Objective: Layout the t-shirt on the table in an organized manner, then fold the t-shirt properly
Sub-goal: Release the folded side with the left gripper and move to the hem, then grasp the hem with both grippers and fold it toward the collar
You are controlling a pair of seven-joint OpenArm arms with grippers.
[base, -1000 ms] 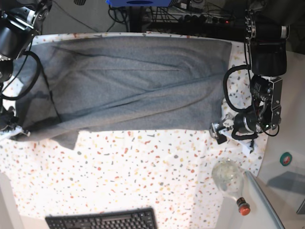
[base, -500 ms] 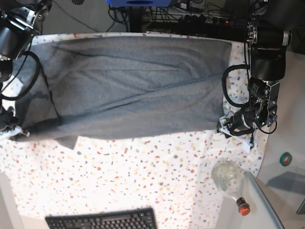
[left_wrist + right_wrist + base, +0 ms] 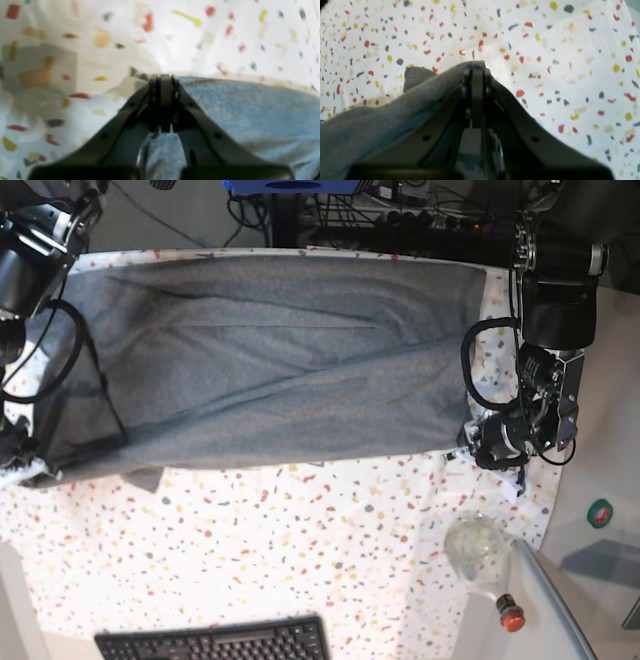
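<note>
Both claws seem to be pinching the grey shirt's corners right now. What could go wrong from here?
The left gripper is shut right at the edge of the t-shirt, so the hem might slip out, or the table cloth could be pinched too. The bottle lying near that arm could get knocked. The right gripper holds only a bunched corner.

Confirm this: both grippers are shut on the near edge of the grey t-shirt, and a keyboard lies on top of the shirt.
Wrong about the keyboard. The base view shows it at the table's near edge, apart from the t-shirt. The left gripper and right gripper are both shut on the shirt.
</note>
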